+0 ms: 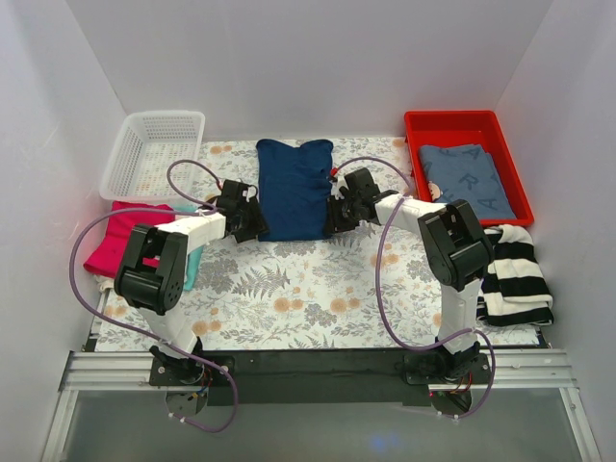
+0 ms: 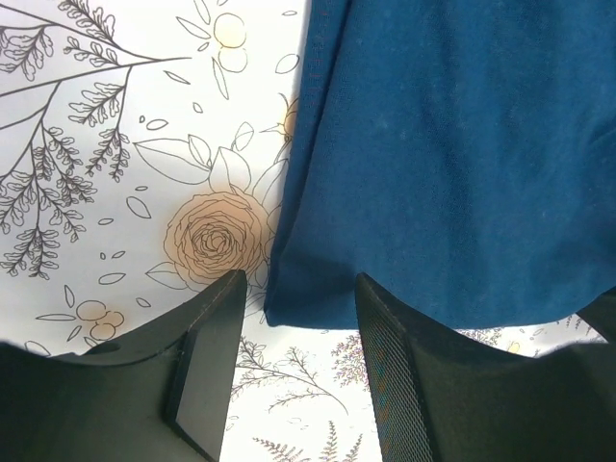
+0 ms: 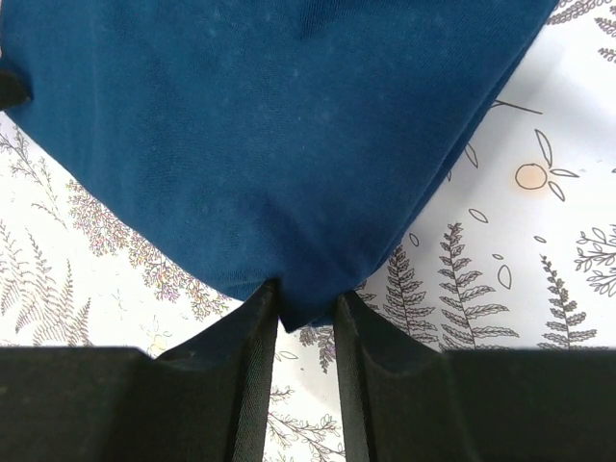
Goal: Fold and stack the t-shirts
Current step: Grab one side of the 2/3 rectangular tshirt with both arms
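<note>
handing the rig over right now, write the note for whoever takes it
Left pincer: open, straddling the near left corner of the navy t-shirt, not clamped.
Right pincer: still partly open, closing on the navy t-shirt's near right corner.
Things: the navy t-shirt lies folded mid-table. A grey-blue t-shirt lies folded in the red tray. A red-pink t-shirt and a teal t-shirt lie bunched at the left. A striped garment lies at the right.
Done: navy t-shirt at least partly folded, one shirt in the tray.
Left: finish the navy t-shirt, stack it, then fold the rest.
</note>
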### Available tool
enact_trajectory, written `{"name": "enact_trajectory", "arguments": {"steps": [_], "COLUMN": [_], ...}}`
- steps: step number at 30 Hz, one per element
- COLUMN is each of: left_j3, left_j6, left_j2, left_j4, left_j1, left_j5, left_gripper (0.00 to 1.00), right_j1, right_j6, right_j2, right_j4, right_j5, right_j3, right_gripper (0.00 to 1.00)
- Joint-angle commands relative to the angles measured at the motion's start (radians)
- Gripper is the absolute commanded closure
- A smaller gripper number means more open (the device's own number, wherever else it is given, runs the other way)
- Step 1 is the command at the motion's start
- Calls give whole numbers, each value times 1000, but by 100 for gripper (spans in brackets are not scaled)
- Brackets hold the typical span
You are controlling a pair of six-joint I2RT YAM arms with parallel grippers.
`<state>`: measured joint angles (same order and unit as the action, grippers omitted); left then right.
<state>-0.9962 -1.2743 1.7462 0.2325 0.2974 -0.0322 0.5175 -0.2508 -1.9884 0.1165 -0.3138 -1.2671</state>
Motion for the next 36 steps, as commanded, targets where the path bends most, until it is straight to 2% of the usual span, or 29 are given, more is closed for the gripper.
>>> {"name": "enact_trajectory", "arguments": {"steps": [1, 4, 6, 7, 8, 11, 15, 19, 27, 36], "left_j3": [44, 57, 42, 41, 50, 62, 73, 102, 197, 241], "left_j6": [1, -8, -22, -25, -30, -25, -14, -4, -28, -103], "left_j2": [-7, 6, 28, 35, 36, 52, 69, 12, -253, -545], "left_j4": [87, 30, 24, 19, 10, -33, -38, 7, 149, 298], "left_j1": [-1, -1, -1, -1, -1, -1, -1, -1, -1, 8], "left_j5": [34, -35, -67, -77, -86, -149, -201, -207, -180, -126], "left_gripper": [52, 53, 59, 61, 62, 73, 82, 100, 100, 100], "right_j1": [9, 10, 12, 12, 12, 12, 12, 12, 18, 53], "right_j6": [-4, -7, -8, -8, -7, -11, -13, -11, -2, -54], "right_j2": [-18, -23, -29, -33, -35, -44, -33, 17, 204, 543], "right_j4": [-20, -21, -20, -20, -20, -18, -20, -14, -3, 66], "right_j5": [-5, -5, -10, -11, -21, -33, -31, -31, -33, -10], "right_j3": [-8, -3, 0, 5, 6, 14, 38, 83, 279, 432], "right_gripper": [66, 66, 71, 83, 89, 99, 99, 99, 99, 99]}}
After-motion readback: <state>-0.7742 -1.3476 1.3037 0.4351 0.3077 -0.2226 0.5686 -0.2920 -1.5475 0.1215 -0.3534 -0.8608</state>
